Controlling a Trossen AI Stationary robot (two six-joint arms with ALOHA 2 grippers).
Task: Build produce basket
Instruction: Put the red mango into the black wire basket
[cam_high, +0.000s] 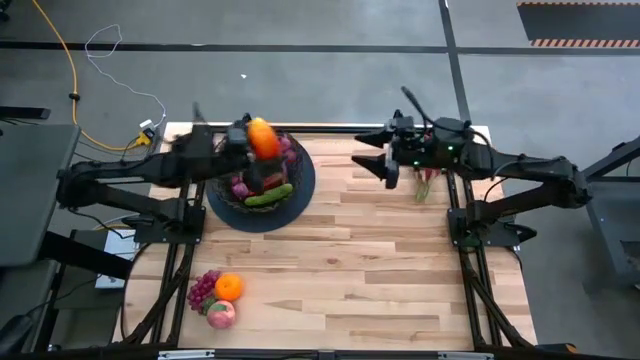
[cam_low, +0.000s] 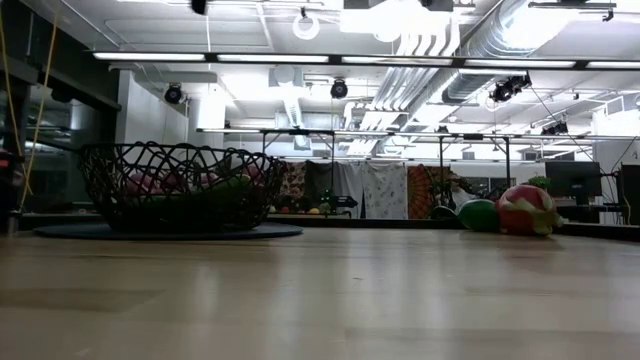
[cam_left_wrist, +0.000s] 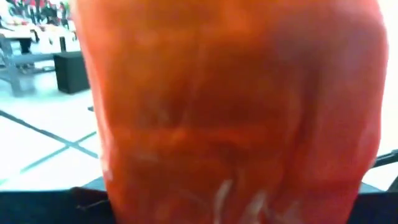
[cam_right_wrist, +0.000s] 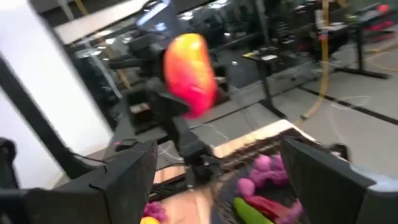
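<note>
Filling the left wrist view, a red-orange mango (cam_left_wrist: 236, 112) is seen gripped by the left gripper (cam_high: 250, 140), presumably for release into the basket (cam_high: 300, 190) below. From above, a cucumber (cam_high: 268, 198) and round purple-pink vegetables are already seen in that basket (three pieces wait well short of it). Right of the basket, the right gripper (cam_right_wrist: 217, 180) is held wide open, empty.
</note>
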